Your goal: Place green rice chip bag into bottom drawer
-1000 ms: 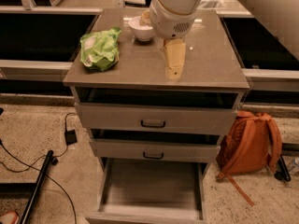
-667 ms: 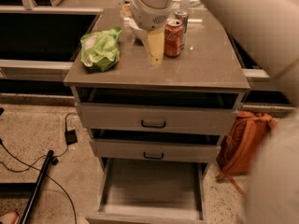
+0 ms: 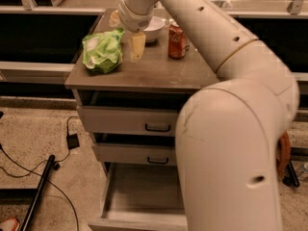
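Note:
The green rice chip bag point(image 3: 102, 49) lies on the left part of the grey cabinet's top point(image 3: 154, 73), puffy and lime green with white patches. My gripper point(image 3: 135, 46) hangs over the cabinet top just right of the bag, close to its right edge and in front of the white bowl point(image 3: 154, 28). The bottom drawer point(image 3: 139, 192) is pulled out below, and its plain grey floor shows nothing in it. My big white arm covers the drawer's right side.
A red soda can point(image 3: 177, 41) stands right of the bowl. Two upper drawers with black handles point(image 3: 157, 127) are shut or nearly so. Cables and a black pole point(image 3: 41, 186) lie on the floor at left. An orange bag point(image 3: 285, 150) peeks out behind my arm.
My gripper has moved left across the cabinet top, from near the can to right beside the green bag. The arm now fills the right side of the view. The bag has not moved.

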Robot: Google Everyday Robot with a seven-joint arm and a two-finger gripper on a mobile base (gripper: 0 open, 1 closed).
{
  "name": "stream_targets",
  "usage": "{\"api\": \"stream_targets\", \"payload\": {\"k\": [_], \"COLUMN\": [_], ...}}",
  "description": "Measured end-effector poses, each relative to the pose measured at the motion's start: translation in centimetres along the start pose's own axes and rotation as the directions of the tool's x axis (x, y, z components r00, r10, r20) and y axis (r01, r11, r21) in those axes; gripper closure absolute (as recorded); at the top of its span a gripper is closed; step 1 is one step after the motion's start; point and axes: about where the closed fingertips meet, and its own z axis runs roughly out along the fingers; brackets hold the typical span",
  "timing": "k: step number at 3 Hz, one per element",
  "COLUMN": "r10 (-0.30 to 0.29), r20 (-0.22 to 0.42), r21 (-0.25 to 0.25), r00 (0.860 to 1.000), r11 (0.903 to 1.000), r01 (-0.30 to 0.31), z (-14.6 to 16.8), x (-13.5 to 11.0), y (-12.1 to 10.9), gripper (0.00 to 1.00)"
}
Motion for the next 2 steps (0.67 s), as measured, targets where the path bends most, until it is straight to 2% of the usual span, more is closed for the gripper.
{"api": "stream_targets", "payload": {"k": [1,2], "r10": [-0.045,-0.142], "r20": [0.068,0.125], "r21": [0.030,0.058], "r00": [0.997,0.982], "r11": [0.9986,0.9891], "r01": [0.043,0.136], "z": [2.8,4.8], "x": [-1.2,-3.6], "y": [-1.8,-3.1], "gripper": [0.17,0.15]}}
